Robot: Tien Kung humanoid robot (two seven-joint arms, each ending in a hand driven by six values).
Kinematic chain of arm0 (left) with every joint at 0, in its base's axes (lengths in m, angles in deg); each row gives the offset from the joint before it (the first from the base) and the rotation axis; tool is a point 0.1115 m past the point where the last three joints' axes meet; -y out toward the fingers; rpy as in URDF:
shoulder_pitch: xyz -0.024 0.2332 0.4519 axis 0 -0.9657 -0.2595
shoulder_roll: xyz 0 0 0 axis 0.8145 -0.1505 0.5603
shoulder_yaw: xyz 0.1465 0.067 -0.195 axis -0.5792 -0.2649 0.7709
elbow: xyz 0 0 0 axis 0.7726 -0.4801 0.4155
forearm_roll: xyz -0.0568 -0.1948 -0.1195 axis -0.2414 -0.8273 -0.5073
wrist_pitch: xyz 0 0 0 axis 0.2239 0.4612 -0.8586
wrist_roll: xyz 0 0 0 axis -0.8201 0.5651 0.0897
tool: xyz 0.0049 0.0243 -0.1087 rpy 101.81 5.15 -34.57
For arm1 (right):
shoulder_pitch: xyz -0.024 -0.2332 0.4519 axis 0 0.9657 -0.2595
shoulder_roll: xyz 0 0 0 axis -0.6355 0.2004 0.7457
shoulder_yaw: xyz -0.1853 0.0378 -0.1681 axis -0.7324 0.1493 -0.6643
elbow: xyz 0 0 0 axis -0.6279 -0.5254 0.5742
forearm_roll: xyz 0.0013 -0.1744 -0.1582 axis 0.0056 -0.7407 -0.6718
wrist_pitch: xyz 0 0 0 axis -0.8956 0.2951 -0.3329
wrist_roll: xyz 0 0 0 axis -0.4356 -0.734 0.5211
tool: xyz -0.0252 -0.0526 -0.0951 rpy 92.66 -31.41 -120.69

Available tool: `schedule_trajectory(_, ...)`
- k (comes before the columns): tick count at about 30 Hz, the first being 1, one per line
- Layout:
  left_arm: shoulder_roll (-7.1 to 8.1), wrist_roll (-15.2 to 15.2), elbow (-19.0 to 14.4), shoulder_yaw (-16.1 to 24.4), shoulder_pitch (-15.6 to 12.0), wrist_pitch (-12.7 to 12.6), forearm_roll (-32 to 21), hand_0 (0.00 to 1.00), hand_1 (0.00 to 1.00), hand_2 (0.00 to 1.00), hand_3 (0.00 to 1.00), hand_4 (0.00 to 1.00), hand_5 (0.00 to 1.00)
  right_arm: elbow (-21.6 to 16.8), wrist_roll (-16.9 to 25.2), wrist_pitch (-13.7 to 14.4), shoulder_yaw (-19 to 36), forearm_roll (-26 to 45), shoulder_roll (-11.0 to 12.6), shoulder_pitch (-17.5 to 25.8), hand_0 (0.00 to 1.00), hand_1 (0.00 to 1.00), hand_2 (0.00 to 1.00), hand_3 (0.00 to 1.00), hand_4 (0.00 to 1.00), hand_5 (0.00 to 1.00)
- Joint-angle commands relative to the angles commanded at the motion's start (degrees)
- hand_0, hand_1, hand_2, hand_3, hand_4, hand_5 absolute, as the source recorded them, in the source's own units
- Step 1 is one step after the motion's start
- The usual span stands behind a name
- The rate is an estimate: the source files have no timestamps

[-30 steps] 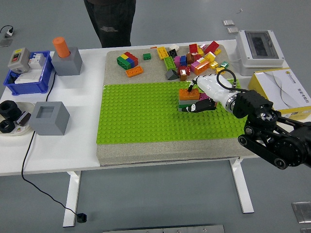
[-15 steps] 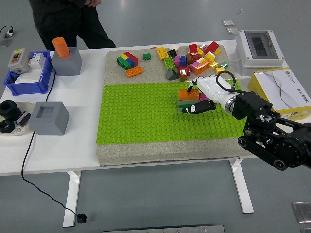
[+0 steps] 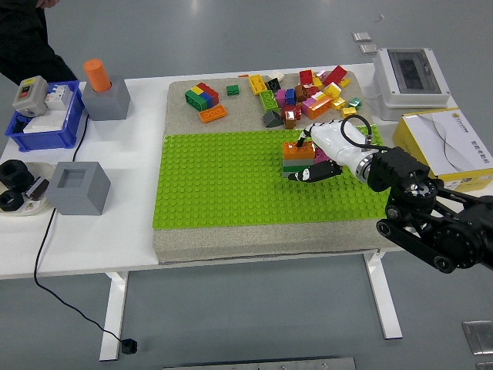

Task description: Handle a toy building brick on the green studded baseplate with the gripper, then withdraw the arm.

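Orange-topped brick stack (image 3: 296, 158) pinched by right robot hand (image 3: 320, 154) – loose brick pile (image 3: 304, 94) behind, green baseplate (image 3: 223, 181)

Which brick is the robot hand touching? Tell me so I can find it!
Find the big green studded baseplate in the table's middle. Toward its far right part stands a little brick stack, with the white right hand around it. Its top brick is orange, and the whole stack stands on the plate; the rest lie loose behind.

2 grey blocks (image 3: 75, 187), maybe 25 bricks (image 3: 202, 96)
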Motion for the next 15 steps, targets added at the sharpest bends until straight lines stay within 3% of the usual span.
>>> schedule_trajectory(15,0.08,0.04,0.00,0.04,-0.04,-0.11,0.00,0.792,0.807,0.753,0.453,0.998,0.909,-3.83,0.77,1.23,4.20,1.62,1.68,-0.10,0.844,0.802,0.855,0.586,0.964,0.640)
